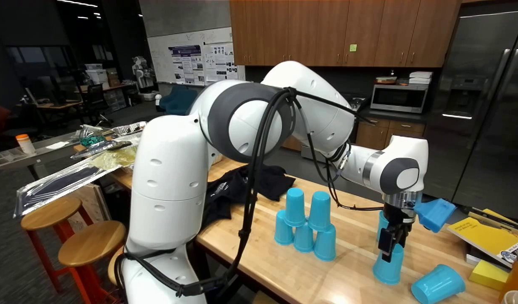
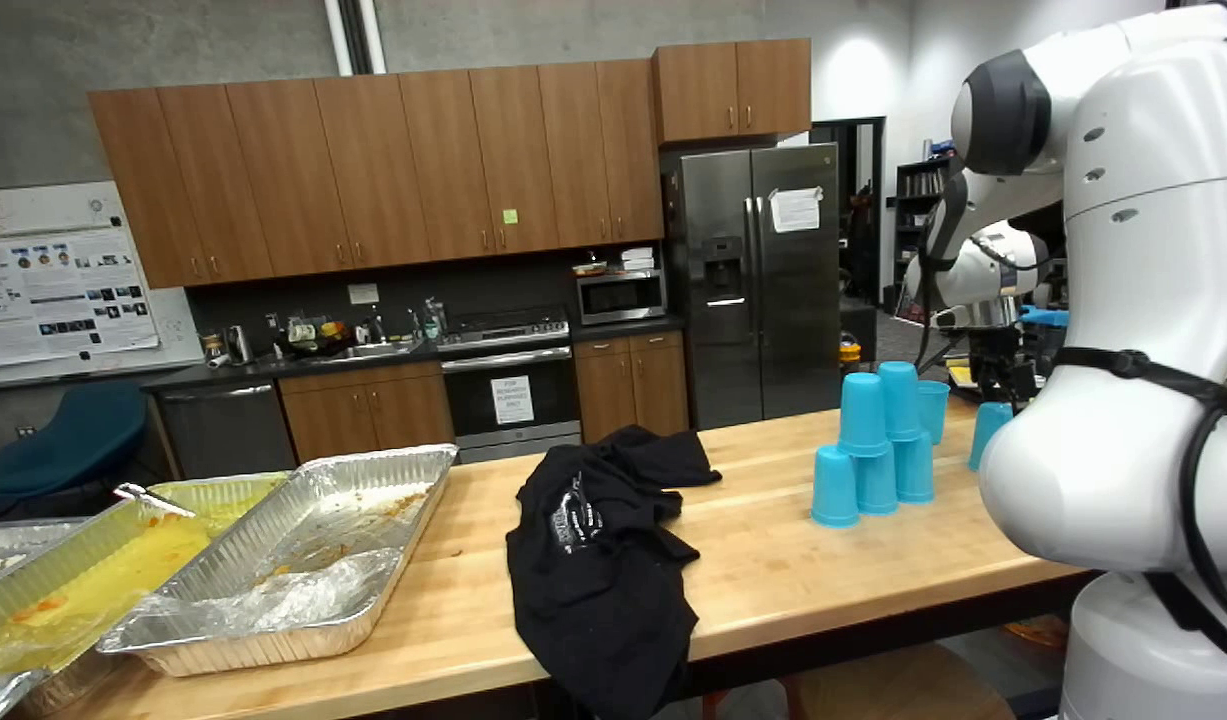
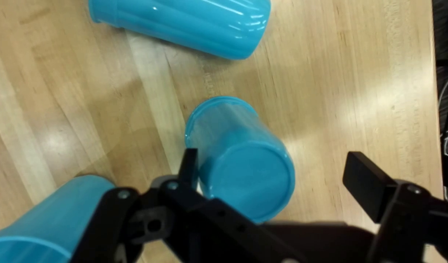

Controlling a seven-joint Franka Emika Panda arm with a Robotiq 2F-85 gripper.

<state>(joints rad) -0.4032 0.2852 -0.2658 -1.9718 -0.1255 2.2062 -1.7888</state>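
Hand (image 3: pixel 272 168) wide, pointing down over an upturned blue cup (image 3: pixel 247 179), which stands mouth-down on the wooden bench (image 3: pixel 337 80). Wrist view: one finger (image 3: pixel 188 166) stands close by the cup's wall, touching or just off it, cannot tell which; the opposite finger (image 3: pixel 370 186) is well apart, wood grain showing between. Nothing gripped. Neighbours, alike in look: a toppled cup (image 1: pixel 438 283) on its side nearby, an upright cup (image 3: pixel 56 215), mouth up, on the outer side of the close finger, and, farther along the bench, a five-cup stack (image 1: pixel 304 236), three below, two above. Handling, as judged: probably light moulded plastic, fairly stiff at base and rim, wall apt to give under a hard squeeze. Not fragile, most likely, but the gloss suggests slip, and the taper narrows upward, so fingers set high could slide off. Best hold: opposed fingers about midway down the wall, square across the cup, moderate pressure. Centring matters; with the cup so near one finger, an off-centre squeeze would probably shove or tip it.
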